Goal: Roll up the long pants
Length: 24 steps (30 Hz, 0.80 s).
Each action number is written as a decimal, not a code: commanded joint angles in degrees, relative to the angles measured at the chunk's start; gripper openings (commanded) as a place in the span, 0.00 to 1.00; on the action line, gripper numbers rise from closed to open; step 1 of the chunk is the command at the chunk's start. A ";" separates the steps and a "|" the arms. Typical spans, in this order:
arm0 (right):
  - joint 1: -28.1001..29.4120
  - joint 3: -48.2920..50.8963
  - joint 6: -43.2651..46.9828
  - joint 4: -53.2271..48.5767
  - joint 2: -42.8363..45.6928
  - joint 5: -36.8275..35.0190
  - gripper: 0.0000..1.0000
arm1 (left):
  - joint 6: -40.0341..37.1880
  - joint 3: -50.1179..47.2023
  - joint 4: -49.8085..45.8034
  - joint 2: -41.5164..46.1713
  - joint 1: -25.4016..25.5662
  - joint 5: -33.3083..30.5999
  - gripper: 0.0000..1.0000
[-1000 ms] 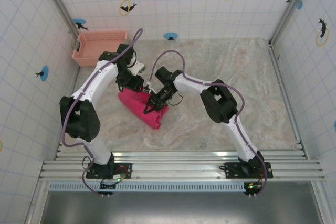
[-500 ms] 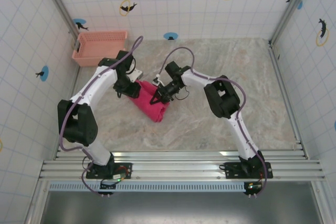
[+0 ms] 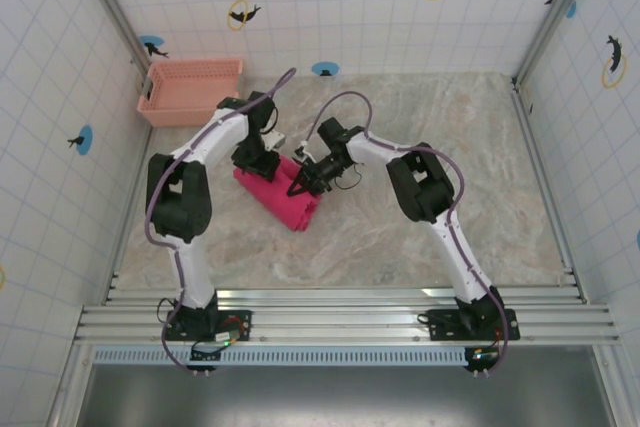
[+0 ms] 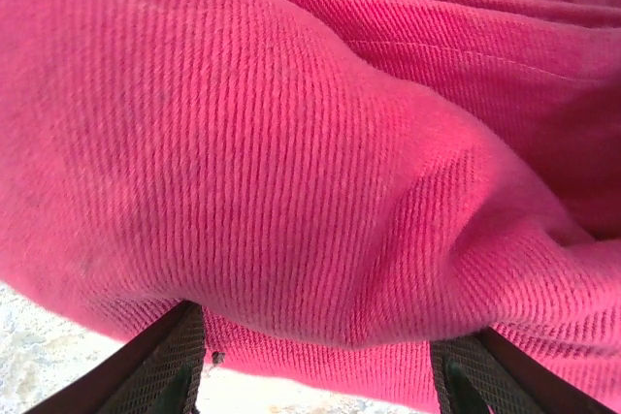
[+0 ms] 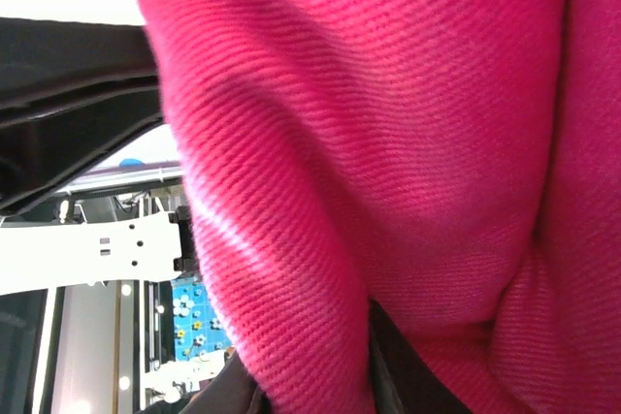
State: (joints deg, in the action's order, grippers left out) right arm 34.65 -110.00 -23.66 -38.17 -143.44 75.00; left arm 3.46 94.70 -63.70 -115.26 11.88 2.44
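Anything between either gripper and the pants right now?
Nothing visible. The left gripper straddles a bulge of the pants, and the right gripper holds a fold of them. The cloth meets both directly. The basket sits apart in the far left corner.

the long pants [image 3: 283, 203], plain bright pink-red ribbed cloth, lie gathered into a thick, compact roll, slanting, left of the scene's centre.

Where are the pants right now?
In the top view, the pants lie bunched on the table, left of centre, nearer and to the right of the basket.
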 commanded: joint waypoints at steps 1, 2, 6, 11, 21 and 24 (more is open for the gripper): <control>-0.02 -0.65 1.24 -1.83 -2.31 -2.47 0.25 | 0.96 1.45 0.88 -5.39 0.05 -2.01 0.62; -0.37 -0.58 1.89 -2.65 -2.07 -3.63 0.31 | 1.19 2.16 0.73 -6.34 0.40 -2.08 0.62; -2.47 1.47 3.85 -2.96 1.21 -8.81 0.56 | 0.80 5.36 -0.73 -10.78 1.56 -2.35 0.62; -5.02 4.39 6.02 -3.38 7.80 -13.90 0.93 | 0.49 7.42 -1.78 -13.78 1.92 -2.52 0.62; -6.38 6.01 16.39 -13.17 13.36 -27.05 0.98 | -0.34 11.70 -3.95 -16.52 1.96 -2.94 0.62; -4.60 6.38 18.18 -13.87 12.97 -29.91 0.98 | -0.57 12.78 -4.58 -17.19 2.04 -3.14 0.62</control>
State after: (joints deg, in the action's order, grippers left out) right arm 28.01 -104.81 -9.06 -48.84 -131.94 49.47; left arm 3.40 108.18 -73.58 -126.89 13.89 0.12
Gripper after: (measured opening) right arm 0.980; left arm 0.617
